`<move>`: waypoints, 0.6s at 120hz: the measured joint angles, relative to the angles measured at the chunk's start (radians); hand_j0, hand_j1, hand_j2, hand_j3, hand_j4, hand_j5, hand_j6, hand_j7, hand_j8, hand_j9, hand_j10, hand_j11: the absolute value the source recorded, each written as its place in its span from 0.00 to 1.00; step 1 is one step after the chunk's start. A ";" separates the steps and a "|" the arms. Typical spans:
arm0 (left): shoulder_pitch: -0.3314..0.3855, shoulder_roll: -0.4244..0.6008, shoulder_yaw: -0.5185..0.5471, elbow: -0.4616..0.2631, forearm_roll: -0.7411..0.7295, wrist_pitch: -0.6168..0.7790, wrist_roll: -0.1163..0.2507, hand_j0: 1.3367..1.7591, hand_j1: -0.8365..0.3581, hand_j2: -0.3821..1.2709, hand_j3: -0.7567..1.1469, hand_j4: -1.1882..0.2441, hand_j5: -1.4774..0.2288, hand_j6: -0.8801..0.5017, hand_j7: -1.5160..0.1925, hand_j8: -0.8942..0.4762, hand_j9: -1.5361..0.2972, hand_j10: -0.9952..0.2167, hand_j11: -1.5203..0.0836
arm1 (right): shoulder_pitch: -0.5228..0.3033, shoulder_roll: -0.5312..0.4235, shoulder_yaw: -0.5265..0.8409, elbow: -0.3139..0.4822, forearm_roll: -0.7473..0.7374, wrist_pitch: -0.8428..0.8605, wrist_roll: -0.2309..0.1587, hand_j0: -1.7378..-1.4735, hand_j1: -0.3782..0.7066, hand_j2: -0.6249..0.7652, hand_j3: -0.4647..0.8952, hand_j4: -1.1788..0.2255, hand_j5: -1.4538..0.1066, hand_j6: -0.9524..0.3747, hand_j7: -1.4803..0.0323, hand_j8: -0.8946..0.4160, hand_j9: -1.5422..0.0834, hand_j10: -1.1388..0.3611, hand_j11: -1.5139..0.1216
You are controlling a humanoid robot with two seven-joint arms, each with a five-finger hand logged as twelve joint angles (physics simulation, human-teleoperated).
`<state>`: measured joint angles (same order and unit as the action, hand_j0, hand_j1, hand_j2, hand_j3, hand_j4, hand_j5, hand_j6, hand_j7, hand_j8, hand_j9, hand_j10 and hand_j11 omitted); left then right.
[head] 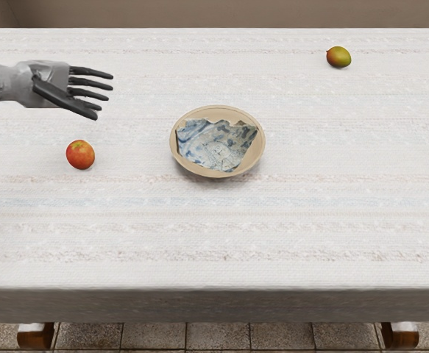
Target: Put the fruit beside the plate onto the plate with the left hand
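Two fruits in full view: apple [80,154] left of plate [175,143], mango [338,56] far back on the right. Apple sits on the counter [214,243], apart from the plate but nearer it than the mango, and on the left arm's side, so it is likely the target. Left hand [61,87] hovers beyond the apple, not touching it, fingers spread wide, holding nothing; that opening suits a grasp to come. Plate holds no fruit.
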<state>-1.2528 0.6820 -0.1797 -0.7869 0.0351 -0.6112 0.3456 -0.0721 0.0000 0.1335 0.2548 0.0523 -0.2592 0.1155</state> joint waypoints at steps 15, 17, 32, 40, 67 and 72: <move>-0.127 0.123 0.118 -0.170 0.061 0.000 -0.001 0.76 0.75 0.26 0.40 0.66 0.68 0.46 0.70 0.47 0.66 0.62 0.75 | 0.000 0.000 0.000 0.000 0.000 0.000 0.000 0.30 0.07 0.44 0.34 0.81 0.90 0.69 0.95 0.66 0.92 0.74 0.90; -0.151 0.135 0.140 -0.195 0.066 0.000 -0.001 0.76 0.75 0.26 0.40 0.66 0.68 0.46 0.70 0.47 0.66 0.62 0.75 | 0.000 0.000 0.000 0.000 0.000 0.000 0.000 0.30 0.07 0.44 0.34 0.81 0.90 0.69 0.95 0.66 0.92 0.74 0.90; -0.372 0.177 0.378 -0.367 0.085 0.000 -0.007 0.76 0.75 0.26 0.40 0.66 0.68 0.46 0.70 0.47 0.66 0.62 0.75 | 0.000 0.000 0.000 0.000 0.000 0.000 0.000 0.30 0.07 0.44 0.34 0.81 0.90 0.69 0.95 0.66 0.92 0.74 0.90; -0.480 0.178 0.507 -0.448 0.088 0.041 -0.009 0.76 0.75 0.26 0.40 0.66 0.68 0.46 0.70 0.47 0.66 0.62 0.75 | 0.000 0.000 0.000 0.000 0.000 0.000 0.000 0.30 0.07 0.44 0.34 0.81 0.90 0.69 0.95 0.66 0.92 0.74 0.90; -0.663 0.180 0.820 -0.643 0.147 0.341 -0.011 0.76 0.75 0.26 0.40 0.66 0.68 0.46 0.70 0.47 0.66 0.62 0.75 | 0.000 0.000 0.000 0.000 0.000 0.000 0.000 0.30 0.07 0.44 0.34 0.81 0.90 0.69 0.95 0.66 0.92 0.74 0.90; -0.674 0.172 0.851 -0.668 0.169 0.396 -0.011 0.76 0.75 0.26 0.40 0.66 0.68 0.46 0.70 0.47 0.66 0.62 0.75 | 0.000 0.000 0.000 0.000 0.000 0.000 0.000 0.30 0.07 0.44 0.34 0.81 0.90 0.69 0.95 0.66 0.92 0.74 0.90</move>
<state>-1.9265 0.8541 0.6715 -1.4548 0.2042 -0.2152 0.3346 -0.0721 0.0000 0.1335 0.2546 0.0525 -0.2592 0.1157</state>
